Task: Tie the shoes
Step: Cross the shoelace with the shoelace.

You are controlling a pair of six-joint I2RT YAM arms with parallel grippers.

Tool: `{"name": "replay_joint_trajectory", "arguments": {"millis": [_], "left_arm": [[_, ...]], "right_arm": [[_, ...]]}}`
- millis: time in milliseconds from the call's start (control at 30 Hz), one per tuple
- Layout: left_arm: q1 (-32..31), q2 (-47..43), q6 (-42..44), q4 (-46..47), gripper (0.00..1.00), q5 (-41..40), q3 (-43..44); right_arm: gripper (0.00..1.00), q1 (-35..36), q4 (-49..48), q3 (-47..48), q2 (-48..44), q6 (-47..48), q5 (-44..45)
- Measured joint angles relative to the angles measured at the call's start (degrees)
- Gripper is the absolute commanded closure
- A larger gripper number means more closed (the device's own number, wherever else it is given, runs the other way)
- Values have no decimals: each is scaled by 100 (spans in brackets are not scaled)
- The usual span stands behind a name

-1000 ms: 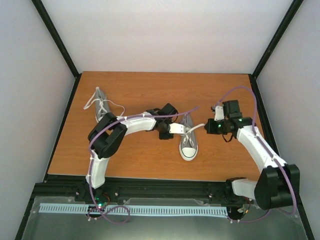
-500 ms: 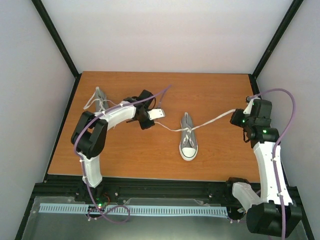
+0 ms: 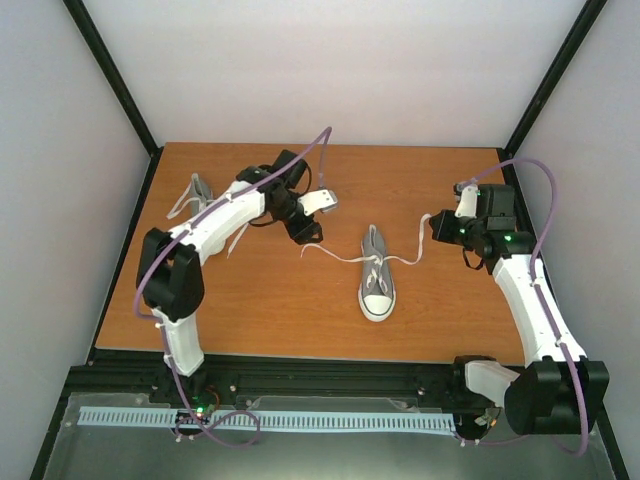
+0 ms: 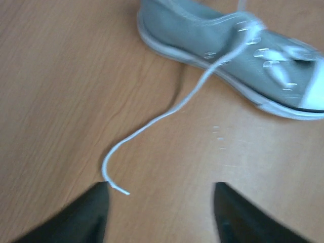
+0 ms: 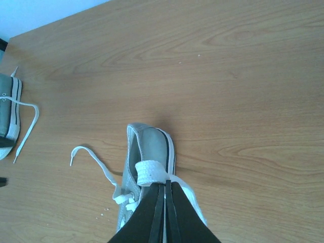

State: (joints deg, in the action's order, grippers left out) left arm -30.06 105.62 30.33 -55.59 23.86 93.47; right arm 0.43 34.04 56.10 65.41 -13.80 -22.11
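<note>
Nearest the arm bases, one grey sneaker [image 3: 377, 278] stands mid-tabletop [image 3: 300, 310], toe pointing toward them. Its right lace [image 5: 150, 173] runs up to the right tool [image 3: 438, 224], whose fingers are pressed together, seemingly pinching the lace end. Its left lace [image 4: 167, 114] lies loose on the wood, tip just beside the spread, empty left tool [image 4: 160, 188]. Farther off at the left, the second sneaker [image 3: 199, 188] sits partly behind the left arm.

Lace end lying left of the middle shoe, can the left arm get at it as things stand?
Likely yes: the left claw is open right by the lace end, which lies loose on the bare table near one fingertip, with nothing over it.
</note>
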Motion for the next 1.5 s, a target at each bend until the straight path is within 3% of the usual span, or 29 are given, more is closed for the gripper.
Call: {"name": "replay_joint_trajectory", "arguments": {"millis": [133,267,333,400,433,467,500,633,833,1067,1233,1300,1433,1500], "left_arm": [[-4,612,-321,284,14,-918,50],[9,1493,-531,490,15,-1650,83],[11,1753,-555,560,21,-1939,52],[11,1838,-570,621,45,-2090,15],[11,1825,-551,671,76,-2208,0],[11,1821,-544,713,96,-2256,-11],[11,1805,-531,756,99,-2262,-46],[4,1580,-372,809,99,-2142,-380],[-85,581,2,308,99,-1294,-608],[-962,-44,590,-778,99,17,466],[-1145,28,756,-1276,99,496,516],[-1143,66,769,-1357,99,590,520],[-1134,118,763,-1416,99,752,577],[-1134,122,739,-1410,99,785,629]], "right_arm": [[97,0,-35,0,-22,37,-52],[97,0,-33,0,-22,85,-72],[97,0,-33,0,-22,92,-79],[97,0,-31,0,-22,94,-81],[97,0,-28,0,-22,94,-81],[97,0,-24,0,-22,94,-81],[97,0,-22,0,-22,96,-81],[97,0,-9,0,-22,114,-107],[97,188,-55,0,85,133,-439],[97,1246,-402,2,896,4,-955],[95,1679,-1008,44,1475,-326,-1362],[88,1945,-1130,175,1814,-404,-1458],[52,2190,-1231,282,2208,-487,-1611],[47,2212,-1202,286,2221,-435,-1668]]}}
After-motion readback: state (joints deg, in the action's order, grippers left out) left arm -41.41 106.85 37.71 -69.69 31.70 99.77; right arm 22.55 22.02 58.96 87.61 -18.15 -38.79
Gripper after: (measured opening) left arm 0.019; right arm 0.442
